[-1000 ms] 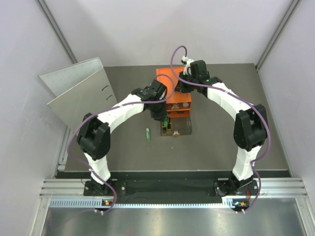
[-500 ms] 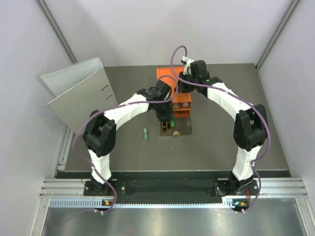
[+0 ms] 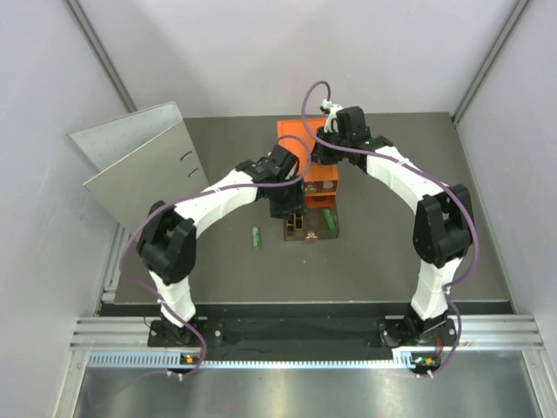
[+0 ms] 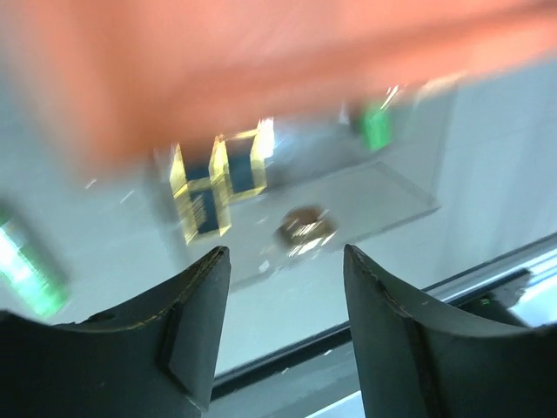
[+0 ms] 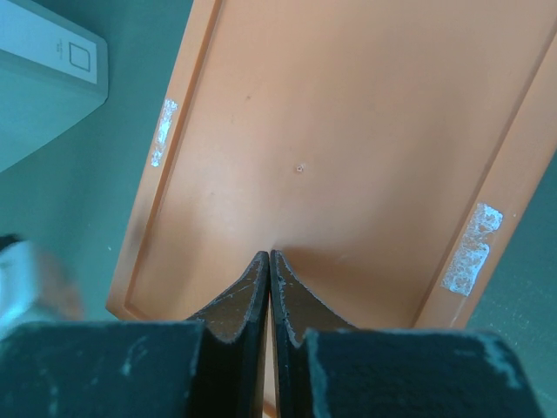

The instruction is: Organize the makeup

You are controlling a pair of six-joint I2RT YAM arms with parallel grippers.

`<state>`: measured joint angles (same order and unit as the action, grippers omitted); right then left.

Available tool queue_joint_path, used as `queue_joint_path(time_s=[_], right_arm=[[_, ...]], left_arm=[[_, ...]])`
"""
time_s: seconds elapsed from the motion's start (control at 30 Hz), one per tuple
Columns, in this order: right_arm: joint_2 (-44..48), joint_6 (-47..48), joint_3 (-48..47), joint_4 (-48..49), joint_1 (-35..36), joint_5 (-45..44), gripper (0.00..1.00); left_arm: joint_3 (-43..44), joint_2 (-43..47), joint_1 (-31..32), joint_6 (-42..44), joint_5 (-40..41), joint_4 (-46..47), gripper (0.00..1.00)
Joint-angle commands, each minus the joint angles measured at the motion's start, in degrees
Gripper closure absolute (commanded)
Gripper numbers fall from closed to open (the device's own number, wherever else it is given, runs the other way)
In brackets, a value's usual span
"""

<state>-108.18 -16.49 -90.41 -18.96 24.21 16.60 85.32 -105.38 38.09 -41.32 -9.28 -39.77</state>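
Dark grey table, pale walls. Near its middle a small green plastic tube lies flat, long axis running near edge to far edge. Beside it the left gripper hangs empty, fingers spread. Farther back, the right gripper, fingers pressed together, hangs above the large orange plastic box.

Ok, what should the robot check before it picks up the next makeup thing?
1. The left gripper is empty, jaws apart: ok.
2. The right gripper is shut, tips at the top of the orange box: ok.
3. The clear drawer is pulled out in front of the box: ok.
4. One green tube lies inside the drawer, beside the black-gold cases: ok.
5. The second green tube is put away: not ok, it lies on the table, left of the drawer.
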Motion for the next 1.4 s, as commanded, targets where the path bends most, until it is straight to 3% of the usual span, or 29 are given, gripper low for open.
queue_joint_path(time_s=[0.0, 0.2, 0.33, 0.57, 1.0, 1.03, 1.07, 1.13, 1.17, 1.37], right_arm=[[-1.86, 1.55, 1.90, -6.88, -0.48, -0.52, 0.97], [-1.77, 1.20, 2.52, -6.44, -0.48, -0.34, 0.97], [-1.86, 1.11, 2.96, -6.09, -0.48, -0.08, 0.97], [-1.42, 0.85, 3.66, -5.74, -0.48, 0.36, 0.97], [-0.10, 0.85, 5.07, -5.56, -0.48, 0.10, 0.97], [-0.01, 0.85, 5.07, -5.56, -0.48, 0.01, 0.97], [-0.01, 0.93, 5.07, -5.56, -0.48, -0.08, 0.97], [-0.01, 0.94, 4.89, -5.65, -0.48, -0.16, 0.97], [-0.01, 0.93, 4.98, -5.65, -0.56, -0.08, 0.97], [-0.19, 1.02, 4.63, -5.65, -0.48, -0.08, 0.97]], left_arm=[[-6.01, 11.93, -0.55, 0.98, 9.60, -4.61, 0.42], [-17.53, 21.87, -2.31, -2.09, 15.42, -6.63, 0.42], [-21.86, 23.12, -2.58, -3.76, 16.66, -6.29, 0.39], [-21.25, 15.40, -2.58, -4.91, 20.25, -7.60, 0.36], [-16.59, 2.64, -3.54, -2.36, 18.59, -1.89, 0.45], [-16.33, 2.20, -3.72, -2.27, 18.51, -1.89, 0.46], [-16.06, 1.16, -3.72, -2.01, 18.42, -1.80, 0.58], [-15.62, 0.27, -3.98, -1.57, 17.89, -1.89, 0.90], [-15.62, -0.34, -3.98, -1.22, 17.98, -1.98, 1.00], [-14.40, 3.06, -4.07, 0.54, 19.55, -3.29, 1.00]])
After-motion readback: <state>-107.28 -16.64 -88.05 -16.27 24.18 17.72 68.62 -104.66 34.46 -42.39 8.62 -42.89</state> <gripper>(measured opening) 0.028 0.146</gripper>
